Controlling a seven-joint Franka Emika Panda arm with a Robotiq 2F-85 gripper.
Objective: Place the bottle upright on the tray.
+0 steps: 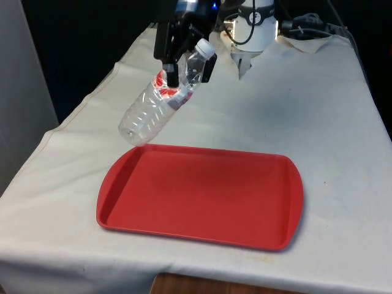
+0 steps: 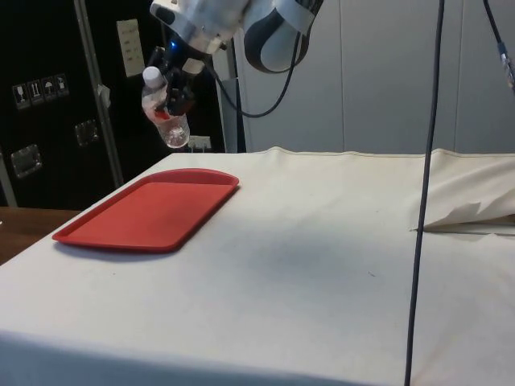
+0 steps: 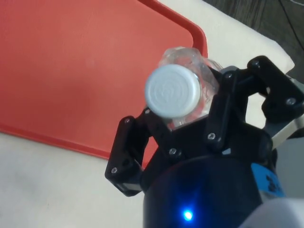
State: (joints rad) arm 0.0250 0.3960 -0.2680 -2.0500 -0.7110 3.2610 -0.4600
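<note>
A clear plastic bottle (image 1: 151, 108) with a white cap and a red label hangs in the air, tilted, cap end up and base pointing down towards the front view's left. My gripper (image 1: 184, 70) is shut on its upper part just below the cap. The bottle's base hovers above the far left corner of the red tray (image 1: 245, 208). From the side, the bottle (image 2: 165, 112) hangs well above the tray (image 2: 145, 213), and my gripper (image 2: 179, 90) grips it near the label. In the wrist view the white cap (image 3: 172, 91) sits between the black fingers (image 3: 128, 152), with the tray (image 3: 71, 71) below.
The tray lies flat on the white cloth (image 1: 318, 104) near the table's front edge. A cable (image 2: 426, 161) hangs down in the side view. A crease in the cloth (image 2: 471, 217) runs along the side view's right.
</note>
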